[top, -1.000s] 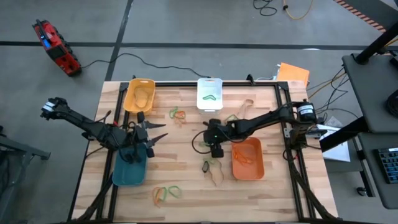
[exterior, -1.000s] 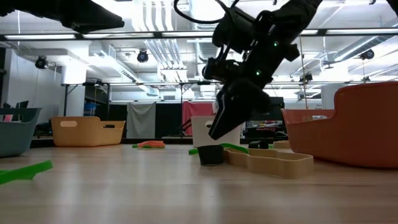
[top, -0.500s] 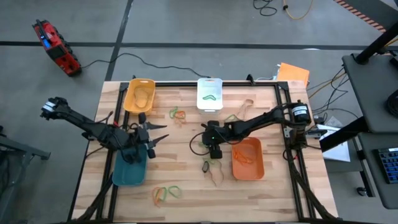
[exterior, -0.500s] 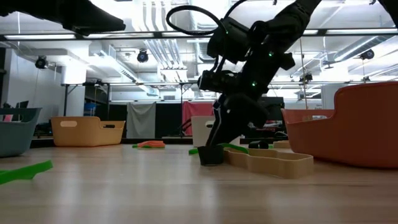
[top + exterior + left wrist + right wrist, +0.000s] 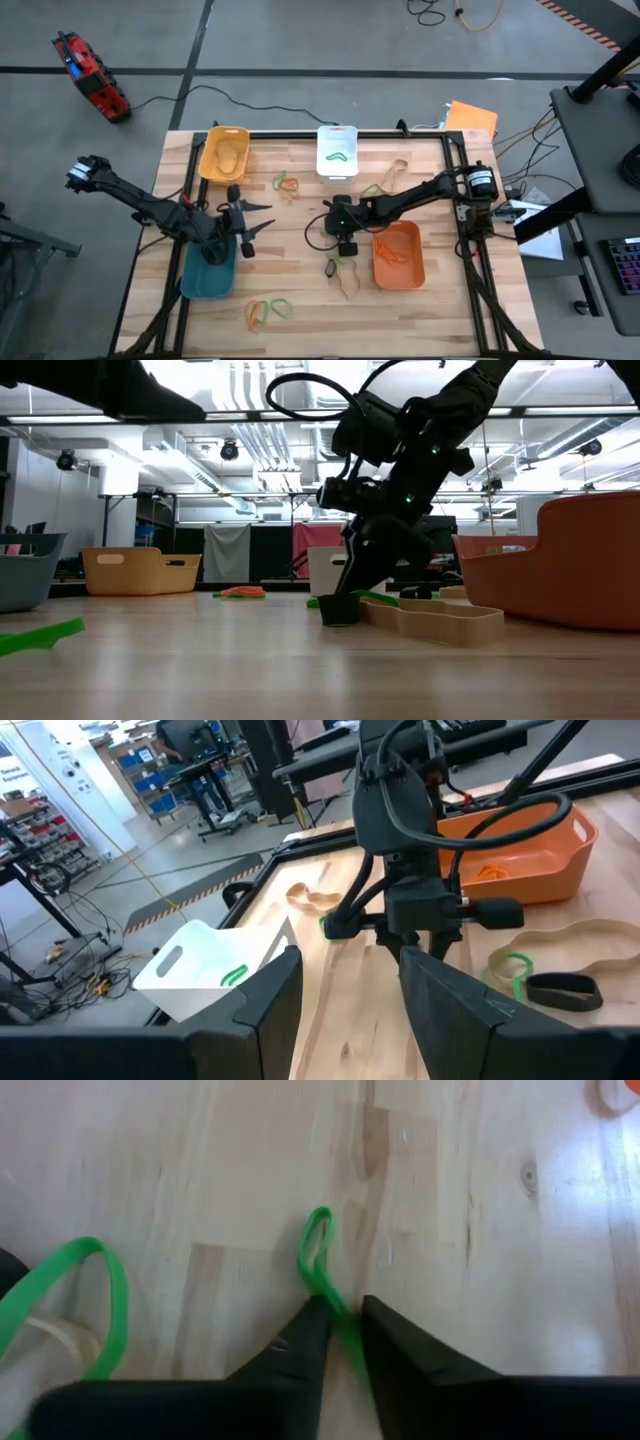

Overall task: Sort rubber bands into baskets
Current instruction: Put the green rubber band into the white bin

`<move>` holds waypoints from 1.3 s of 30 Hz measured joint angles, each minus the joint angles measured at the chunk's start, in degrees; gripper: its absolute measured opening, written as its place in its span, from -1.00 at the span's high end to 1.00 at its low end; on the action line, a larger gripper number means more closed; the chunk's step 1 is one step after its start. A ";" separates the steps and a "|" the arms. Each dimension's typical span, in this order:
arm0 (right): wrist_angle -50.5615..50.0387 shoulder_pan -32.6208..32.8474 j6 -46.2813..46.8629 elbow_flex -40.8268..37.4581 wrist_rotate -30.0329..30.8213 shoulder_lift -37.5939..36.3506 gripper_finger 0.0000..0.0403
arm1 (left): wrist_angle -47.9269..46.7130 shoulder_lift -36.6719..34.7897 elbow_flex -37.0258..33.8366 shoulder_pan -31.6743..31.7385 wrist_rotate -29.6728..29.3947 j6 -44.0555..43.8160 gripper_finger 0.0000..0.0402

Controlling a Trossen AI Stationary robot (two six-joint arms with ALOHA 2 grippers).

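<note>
The yellow basket [image 5: 224, 153] at the far left holds tan bands; the white basket [image 5: 337, 150] at the far middle holds a green one [image 5: 338, 156]. The orange basket [image 5: 398, 254] on the right holds orange bands, and the teal basket [image 5: 210, 270] sits at the near left. Loose bands lie on the surface [image 5: 290, 260] — a cluster [image 5: 267, 310] near the near edge, another [image 5: 286, 184] between yellow and white baskets. Bare wood stays open around the middle. The right claw [image 5: 338, 1320] is down at mid-surface, its fingers pinched together on a green rubber band [image 5: 318, 1252]. The left claw [image 5: 243, 220] hovers beside the teal basket, fingers apart — holding nothing.
</note>
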 joint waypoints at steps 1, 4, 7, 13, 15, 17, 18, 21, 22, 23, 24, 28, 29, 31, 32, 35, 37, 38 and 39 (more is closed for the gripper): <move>-0.02 0.00 -0.50 0.00 0.10 0.00 0.84 | 0.07 0.20 0.00 0.00 -0.02 -0.20 0.24; -0.02 -0.02 -0.94 0.00 0.16 -0.03 0.93 | 0.18 0.48 0.00 0.00 -0.07 -0.82 0.24; -0.04 -0.02 -0.96 0.00 0.30 -0.14 0.94 | 0.21 0.47 0.00 0.00 -0.09 -1.49 0.24; -0.64 -0.02 -1.22 1.59 0.66 -0.63 0.94 | 0.21 0.49 0.00 0.00 -0.13 -2.10 0.24; -2.06 -0.04 -2.17 3.21 0.71 -0.79 0.94 | 0.18 0.49 0.00 0.00 -0.15 -2.12 0.24; -3.96 -0.04 -2.90 4.94 0.73 -0.83 0.94 | 0.17 0.47 0.00 0.00 -0.16 -2.12 0.24; -4.95 -0.02 -3.47 5.82 0.74 -0.85 0.94 | 0.16 0.47 0.00 0.00 -0.17 -2.14 0.24; -7.29 -0.02 -5.53 8.37 0.72 -1.21 0.94 | 0.10 0.47 0.00 0.00 -0.17 -2.30 0.24; -8.16 -0.04 -6.33 9.22 0.74 -1.44 0.94 | 0.07 0.47 0.00 0.00 -0.17 -2.30 0.24; -9.01 -0.13 -7.31 10.13 0.90 -1.79 0.94 | 0.07 0.47 0.00 0.00 -0.17 -2.32 0.24; -9.97 -0.21 -8.40 11.11 1.44 -2.14 0.94 | 0.05 0.47 0.00 0.00 -0.17 -2.39 0.24; -14.18 -1.17 -13.85 15.54 4.85 -2.98 0.94 | 0.05 0.47 0.00 0.00 -0.17 -2.71 0.24; -15.28 -1.63 -15.23 16.69 5.35 -3.09 0.94 | 0.05 0.47 0.00 0.00 -0.17 -2.73 0.24; -16.42 -2.94 -17.99 19.20 6.01 -3.30 0.94 | 0.04 0.47 0.00 0.00 -0.17 -2.76 0.24; -17.22 -3.72 -19.34 20.41 6.52 -3.32 0.94 | 0.05 0.47 0.00 0.00 -0.17 -2.77 0.24; -20.07 -7.04 -22.57 23.88 6.69 -3.32 0.94 | -0.06 0.47 0.00 0.00 -0.17 -2.98 0.24; -20.75 -9.82 -24.62 25.59 6.70 -3.32 0.94 | -0.03 0.47 0.00 0.00 -0.17 -3.06 0.24; -20.95 -11.40 -25.36 26.27 6.69 -3.32 0.94 | -0.04 0.47 0.00 0.00 -0.17 -3.11 0.24; -21.17 -13.09 -25.93 26.82 6.68 -3.32 0.94 | -0.06 0.47 0.00 0.00 -0.17 -3.11 0.24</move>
